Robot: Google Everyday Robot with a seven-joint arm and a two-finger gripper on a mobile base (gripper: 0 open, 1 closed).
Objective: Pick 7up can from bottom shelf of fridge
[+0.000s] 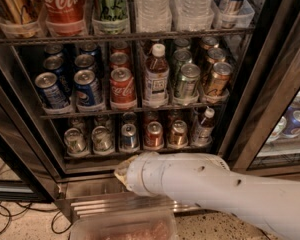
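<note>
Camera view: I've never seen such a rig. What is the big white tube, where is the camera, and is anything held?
One camera looks down over the robot's own thick white arm; where it is mounted is not known. Ahead stands a tall black-framed glass-door drinks fridge. The arm's tip carries the end effector, low in front of the fridge, just below the dim bottom wire shelf. Its grasping side faces away, so a hold cannot be judged. That shelf carries a capped bottle and small cans; the two pale silvery cans at its left end look closest to a 7up can, but labels are unreadable.
</note>
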